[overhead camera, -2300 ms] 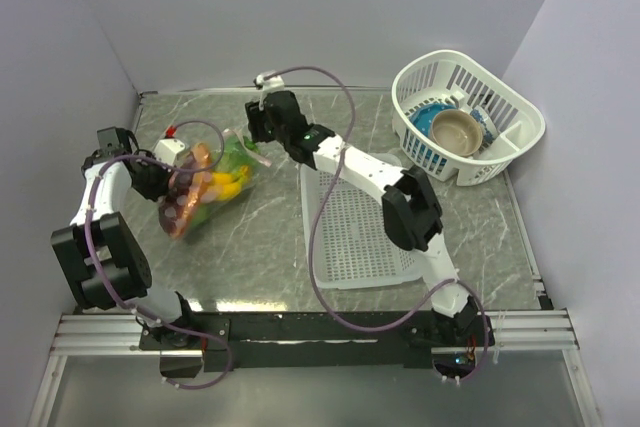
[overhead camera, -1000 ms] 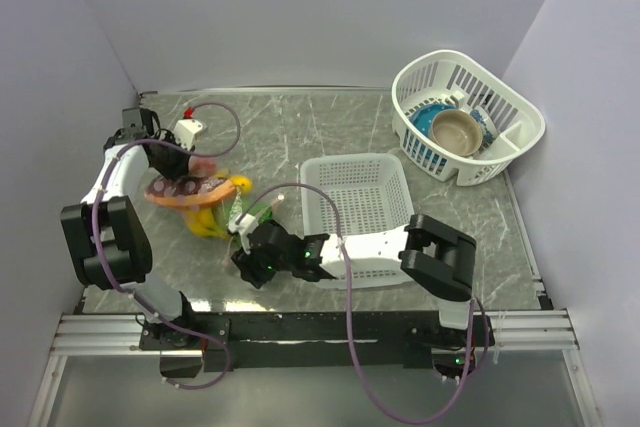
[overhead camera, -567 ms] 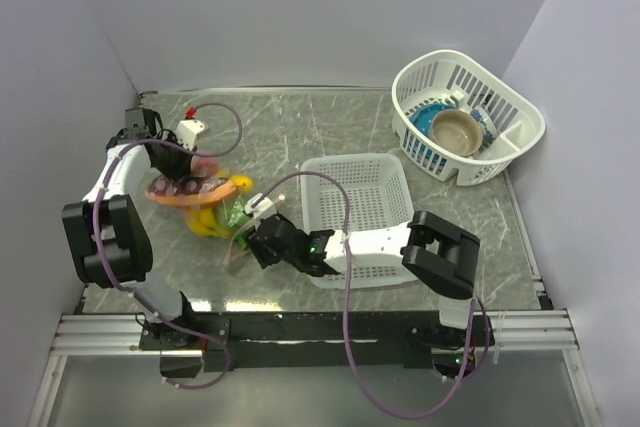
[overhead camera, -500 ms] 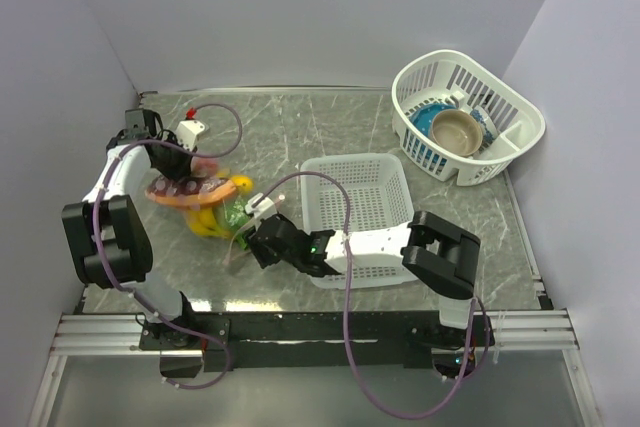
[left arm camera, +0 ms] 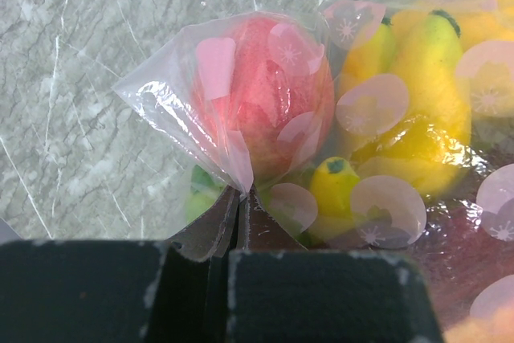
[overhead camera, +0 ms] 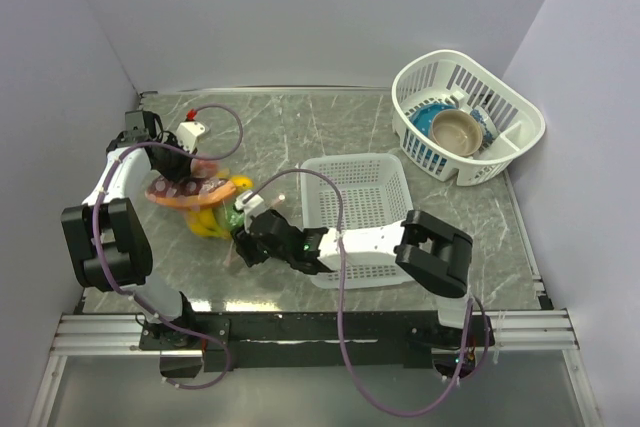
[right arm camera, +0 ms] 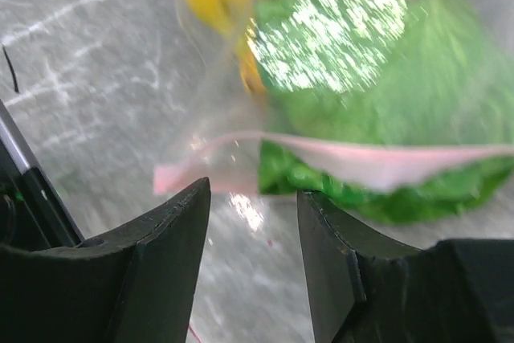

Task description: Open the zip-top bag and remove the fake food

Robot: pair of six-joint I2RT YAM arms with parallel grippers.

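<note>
- My left gripper (left arm camera: 239,202) pinches a corner of the zip-top bag (left arm camera: 173,102).
- My right gripper (right arm camera: 253,198) stands open, empty, at the pink zip strip (right arm camera: 385,162).
- The fake food (left arm camera: 273,94) sits inside the bag, on the counter (overhead camera: 300,132).

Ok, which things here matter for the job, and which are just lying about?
Belongs to the job: zip-top bag, a corner pinched in the shut jaws of the left gripper; fake food inside it (red fruit, bananas, lettuce); right gripper, jaws open by the pink zip strip.
Just lying about: white tray; white basket; tan bowl and blue bowl in it.
</note>
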